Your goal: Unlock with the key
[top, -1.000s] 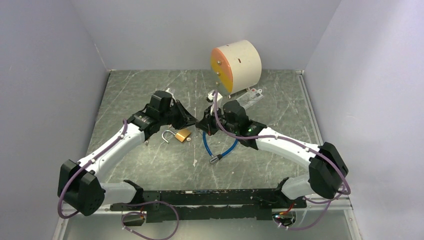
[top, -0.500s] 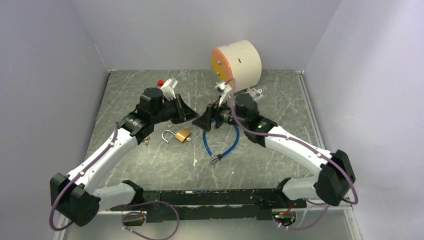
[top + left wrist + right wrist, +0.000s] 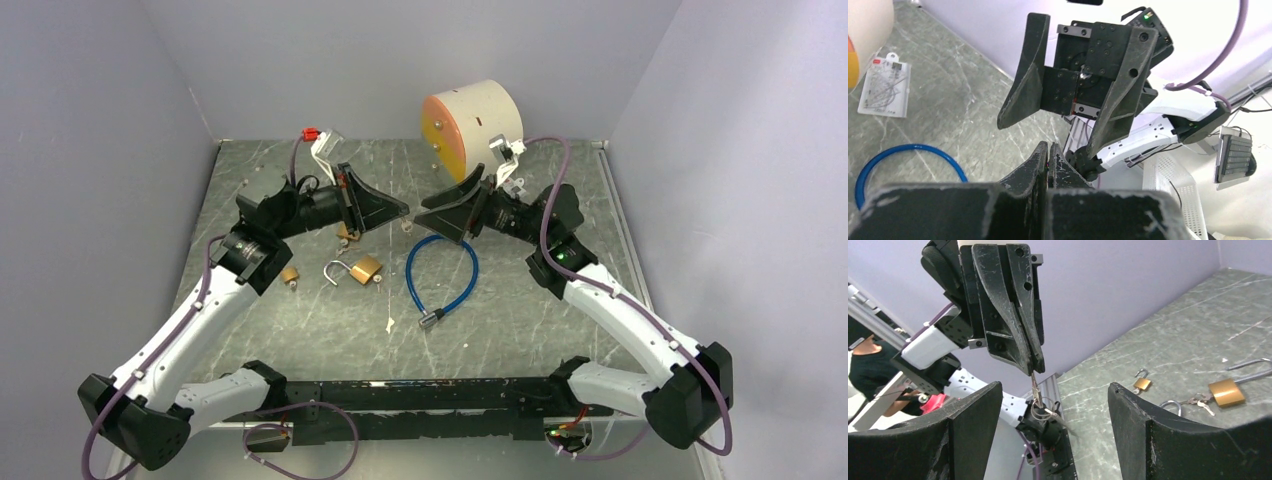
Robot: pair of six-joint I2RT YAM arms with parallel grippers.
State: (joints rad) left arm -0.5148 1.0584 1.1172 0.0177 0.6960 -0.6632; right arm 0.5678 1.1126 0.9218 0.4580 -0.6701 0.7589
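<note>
- Got the key (image 3: 1034, 386) dangling from the tips of the left gripper (image 3: 1034, 366), ring (image 3: 1040, 411) hanging under it, up in the air well above the table (image 3: 300, 330).
- Clamped tight on that key, no gap between the left jaws.
- Facing it tip to tip: right gripper (image 3: 1048, 135), spread wide, gripping nothing, near the key but not touching.
- Down on the table below the left gripper: brass padlock (image 3: 365, 269), shackle popped open, well apart from the key.
- Just beside that, a blue cable lock (image 3: 442, 275).

Left fingers (image 3: 1018, 315) closed on the key (image 3: 1034, 384), right fingers (image 3: 973, 425) opened, both lifted.
</note>
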